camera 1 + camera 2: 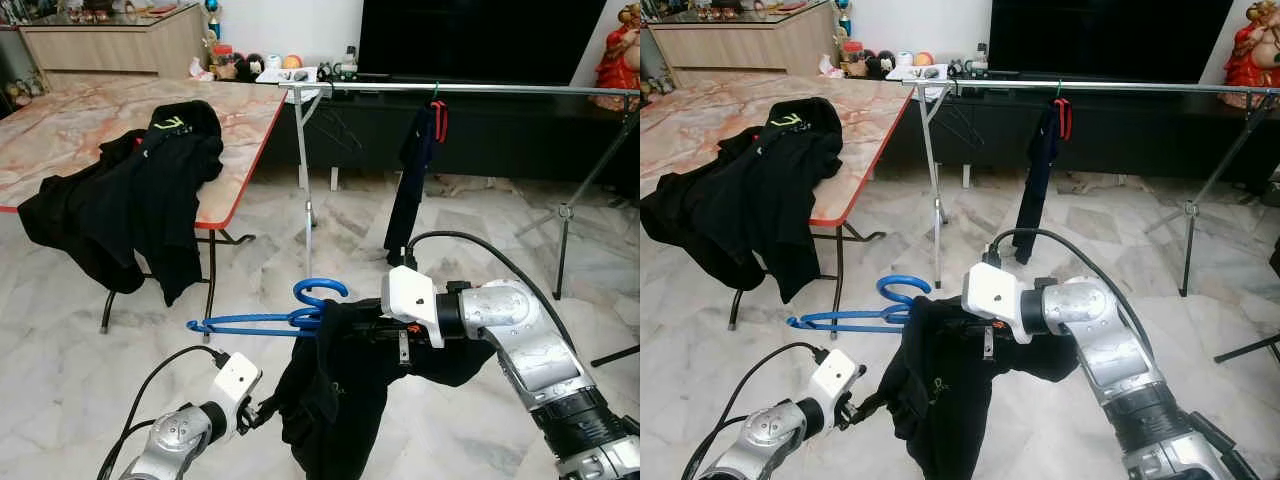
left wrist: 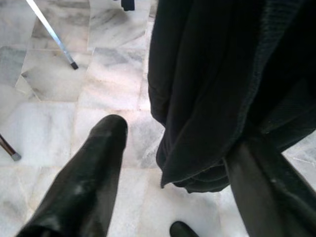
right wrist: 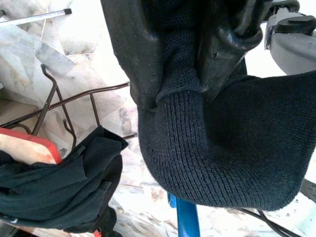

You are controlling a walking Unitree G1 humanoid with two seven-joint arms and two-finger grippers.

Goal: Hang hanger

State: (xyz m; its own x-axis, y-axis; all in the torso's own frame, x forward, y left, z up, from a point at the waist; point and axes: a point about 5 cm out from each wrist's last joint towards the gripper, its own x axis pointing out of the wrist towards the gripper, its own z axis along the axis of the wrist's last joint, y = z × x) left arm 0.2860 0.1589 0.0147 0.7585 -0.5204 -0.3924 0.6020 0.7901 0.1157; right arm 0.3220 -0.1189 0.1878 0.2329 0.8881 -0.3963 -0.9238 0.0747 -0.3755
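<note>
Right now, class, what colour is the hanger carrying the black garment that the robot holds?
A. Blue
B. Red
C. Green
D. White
A: the hanger whose hook and bar stick out of the black garment at the right end effector is blue.

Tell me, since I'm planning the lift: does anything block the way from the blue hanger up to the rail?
Nothing visible does. The right hand holds the blue plastic hanger with its black knit garment over open marble floor; the silver metal rail is bare right of the hanging dark garment.
</note>
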